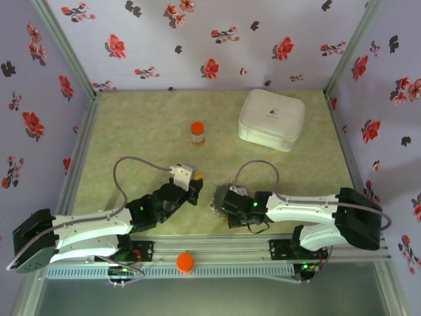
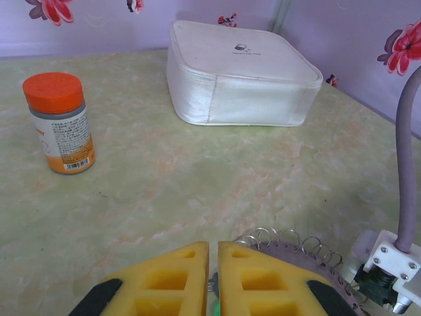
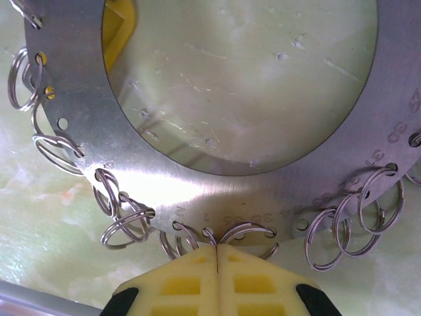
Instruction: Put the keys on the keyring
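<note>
the pale green table (image 1: 131, 131) is seen with the white box (image 1: 272, 118) at its far right, well apart from the work. the keyring (image 1: 216, 196), a flat grey ring with a wide hole, is found near the front edge, between the two grippers. whether it rests flat on the table or is lifted a little cannot be told. the orange-capped bottle (image 1: 197, 133) stands farther back, apart from both arms.

the right gripper (image 3: 216, 255) is seen with its yellow pads pressed together, no gap left, right at the ring's outer rim. one of the small wire loops (image 3: 125, 224) fringing that rim may be nipped there, but this cannot be confirmed. the left gripper (image 2: 214, 263) is closed to a thin slit just beside the ring's rim. a sliver of green and metal is seen beyond its pads, but nothing is held between them.

the step in hand is judged to be the grasping of the ring at its rim by the right gripper. the threading of a key would be done best if the ring were steadied by the right gripper while the key is brought in low and slowly along the rim. the loops are crowded and overlap, so a single one should be picked out and its split end met squarely by the key's hole. very little of the key is gripped, so twisting or slipping is a risk, and hard pushing should be avoided, as the ring could be shoved across the table.
</note>
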